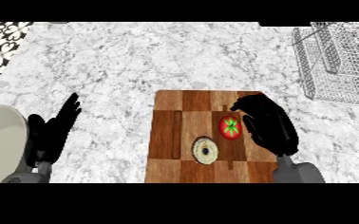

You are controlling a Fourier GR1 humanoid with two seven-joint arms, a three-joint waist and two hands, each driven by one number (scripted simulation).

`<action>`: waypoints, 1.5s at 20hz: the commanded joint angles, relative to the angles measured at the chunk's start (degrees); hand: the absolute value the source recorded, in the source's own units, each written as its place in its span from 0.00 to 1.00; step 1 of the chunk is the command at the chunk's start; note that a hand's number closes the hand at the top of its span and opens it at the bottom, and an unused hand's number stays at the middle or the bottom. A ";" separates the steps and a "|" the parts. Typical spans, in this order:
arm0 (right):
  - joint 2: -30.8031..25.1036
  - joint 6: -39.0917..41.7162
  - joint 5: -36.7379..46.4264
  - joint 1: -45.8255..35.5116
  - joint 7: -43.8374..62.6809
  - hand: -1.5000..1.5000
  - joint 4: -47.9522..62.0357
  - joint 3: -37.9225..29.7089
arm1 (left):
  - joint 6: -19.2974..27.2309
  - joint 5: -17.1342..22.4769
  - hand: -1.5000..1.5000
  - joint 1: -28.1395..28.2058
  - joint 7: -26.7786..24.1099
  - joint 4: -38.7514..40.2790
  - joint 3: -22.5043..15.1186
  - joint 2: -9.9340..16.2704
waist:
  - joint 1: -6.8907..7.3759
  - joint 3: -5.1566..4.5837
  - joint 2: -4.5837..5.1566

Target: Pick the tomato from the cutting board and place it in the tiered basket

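tomato (230, 127), red with a green star-shaped stem cap, sits on the wooden cutting board (175, 123), in the board's right half. the right hand (270, 126) lies just beside it on the right, fingers curved over the board's far right part and arching around the tomato's upper side without closing on it. a pale round item with a dark centre (204, 150) rests on the board nearer the lower edge. the left hand (56, 126) rests open at the left, fingers up, above the speckled worktop (140, 61). the wire tiered basket (329, 64) stands at the far right, well apart from the board.
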 commanded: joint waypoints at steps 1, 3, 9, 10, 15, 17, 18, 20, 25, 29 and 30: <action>0.56 3.37 8.36 4.86 -13.45 0.00 7.14 0.05 | -1.72 0.59 0.50 2.95 1.12 0.29 2.57 3.95 | 0.02 -0.90 -0.85; -6.96 -2.81 18.53 6.24 -10.45 0.00 7.64 1.38 | -0.68 0.82 0.50 2.71 2.64 -1.48 2.87 4.70 | 0.30 -0.93 -1.03; -21.91 -6.20 35.52 -1.20 -1.67 0.00 7.16 6.01 | -2.69 0.74 0.50 2.71 1.57 -0.13 2.92 5.13 | 0.44 -1.15 -1.01; -21.67 -5.79 35.96 -3.16 1.11 0.00 7.60 6.76 | -1.55 0.05 0.50 4.57 1.25 -1.77 2.21 4.25 | 0.91 -1.08 -1.05; -25.01 10.99 31.18 -13.98 9.72 0.00 9.99 8.98 | -4.21 0.89 0.50 1.71 3.38 -1.08 3.45 5.51 | 0.75 -1.04 -0.80; -22.69 12.18 31.21 -14.56 13.18 0.00 6.92 10.73 | -4.52 1.32 0.50 3.06 1.73 -0.30 5.65 5.77 | 0.16 -1.05 -0.95; -21.17 11.46 29.89 -15.90 19.21 0.00 2.79 10.68 | -3.11 0.07 0.50 4.64 1.28 -0.83 4.03 3.48 | -0.09 -1.07 -1.06; -18.23 12.67 32.38 -18.90 16.40 0.00 10.50 9.44 | -5.38 0.09 0.50 3.83 1.82 -0.27 6.68 4.82 | 0.00 -1.00 -0.90; -17.05 16.66 30.98 -21.01 25.09 0.00 9.96 9.29 | -4.41 -1.92 0.50 4.47 3.76 -2.89 5.93 3.00 | 0.08 -0.99 -0.90; -17.52 21.46 27.95 -21.43 33.93 0.00 5.84 7.53 | -5.88 -2.26 0.50 5.54 2.96 -1.76 8.31 2.80 | -0.32 -1.01 -1.00; -18.46 21.68 29.53 -17.88 32.17 0.00 4.67 7.80 | -5.39 -2.73 0.50 7.93 3.30 -5.08 8.16 2.73 | -0.33 -1.00 -1.05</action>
